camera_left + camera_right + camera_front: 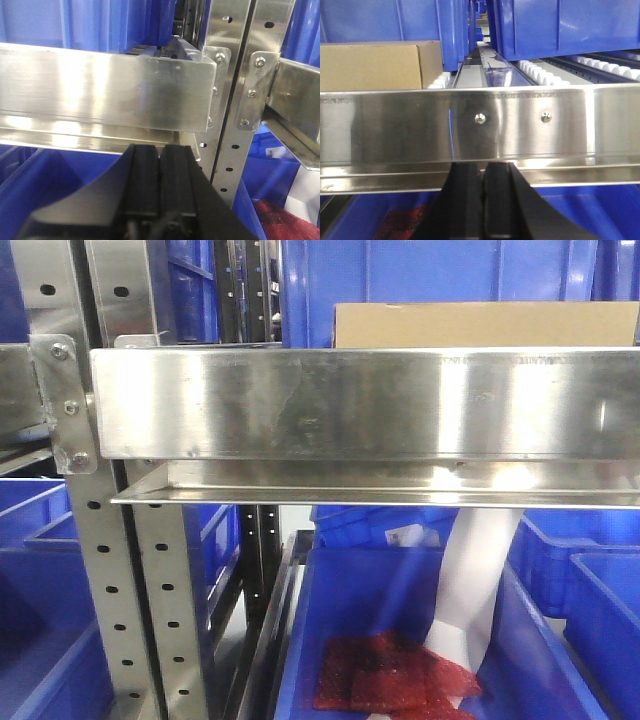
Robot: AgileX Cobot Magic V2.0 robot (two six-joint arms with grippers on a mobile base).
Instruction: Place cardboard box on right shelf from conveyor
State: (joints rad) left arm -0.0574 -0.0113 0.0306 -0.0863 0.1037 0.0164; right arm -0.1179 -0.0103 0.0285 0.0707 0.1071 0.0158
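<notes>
below shelf, blue bin holds red mesh bags.

Blue plastic bins below and behind. In the lower middle bin, red mesh pieces (crumpled, overlapping), with a white paper strip hanging down onto them. White rollers in rows under a large blue bin. Perforated grey uprights at left.

Warehouse storage area: steel racking stacked with blue bins.
</notes>
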